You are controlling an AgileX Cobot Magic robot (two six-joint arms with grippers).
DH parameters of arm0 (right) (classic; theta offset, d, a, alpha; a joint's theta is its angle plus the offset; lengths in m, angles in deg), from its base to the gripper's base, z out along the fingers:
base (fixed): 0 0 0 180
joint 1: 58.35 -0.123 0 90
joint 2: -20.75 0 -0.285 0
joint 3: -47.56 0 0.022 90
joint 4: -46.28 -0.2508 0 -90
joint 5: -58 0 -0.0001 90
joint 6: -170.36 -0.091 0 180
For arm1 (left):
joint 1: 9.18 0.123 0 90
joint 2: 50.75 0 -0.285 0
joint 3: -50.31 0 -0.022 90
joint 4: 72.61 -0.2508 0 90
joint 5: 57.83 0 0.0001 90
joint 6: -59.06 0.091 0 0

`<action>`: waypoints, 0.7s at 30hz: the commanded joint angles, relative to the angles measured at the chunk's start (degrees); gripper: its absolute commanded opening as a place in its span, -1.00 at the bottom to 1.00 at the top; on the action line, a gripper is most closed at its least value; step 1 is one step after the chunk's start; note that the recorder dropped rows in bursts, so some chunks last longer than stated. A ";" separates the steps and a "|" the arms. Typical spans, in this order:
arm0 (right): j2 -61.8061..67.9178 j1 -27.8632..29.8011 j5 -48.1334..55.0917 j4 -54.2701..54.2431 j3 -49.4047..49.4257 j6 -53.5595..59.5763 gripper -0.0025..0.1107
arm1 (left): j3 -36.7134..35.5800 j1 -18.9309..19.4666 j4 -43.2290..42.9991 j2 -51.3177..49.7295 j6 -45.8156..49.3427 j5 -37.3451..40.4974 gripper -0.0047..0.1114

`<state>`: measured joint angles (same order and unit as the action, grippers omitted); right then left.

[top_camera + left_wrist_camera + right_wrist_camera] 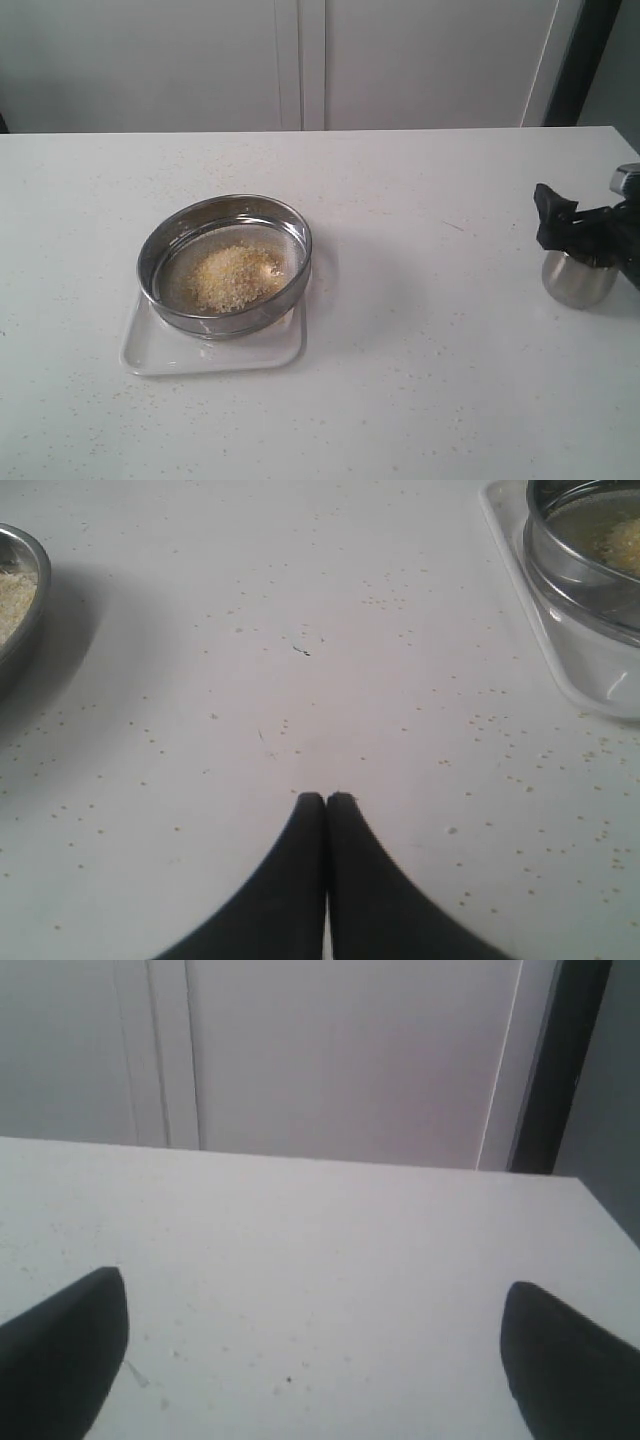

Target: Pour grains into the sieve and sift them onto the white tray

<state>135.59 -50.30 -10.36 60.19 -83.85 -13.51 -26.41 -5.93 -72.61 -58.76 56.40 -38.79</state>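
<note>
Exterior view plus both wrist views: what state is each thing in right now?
white tray: lying flat, loaded.
sieve: sitting on the white tray.
grains: heaped in the sieve.
steel cup: upright, contents hidden.
left end effector: shut, empty.
right end effector: open, empty.

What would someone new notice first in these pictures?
The eye goes first to the wide steel sieve left of centre, sitting on the white tray, with a golden-yellow heap of grains on its mesh. Next comes the small steel cup standing alone at the right edge of the white table.
</note>
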 commanded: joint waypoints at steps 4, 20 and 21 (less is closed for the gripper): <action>-7.90 0.55 1.68 5.90 0.04 -0.93 0.70 | -0.50 0.00 0.35 0.23 -0.10 0.47 -0.92; -21.24 0.55 12.05 12.64 0.04 -4.70 0.20 | -0.50 0.00 0.35 0.23 0.00 0.47 -0.92; -21.54 0.55 12.91 13.62 0.04 -6.08 0.09 | -0.50 0.00 0.35 0.23 0.00 0.47 -0.92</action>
<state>115.39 -50.30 0.33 70.75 -83.78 -17.61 -26.41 -5.93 -72.61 -58.76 56.40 -38.79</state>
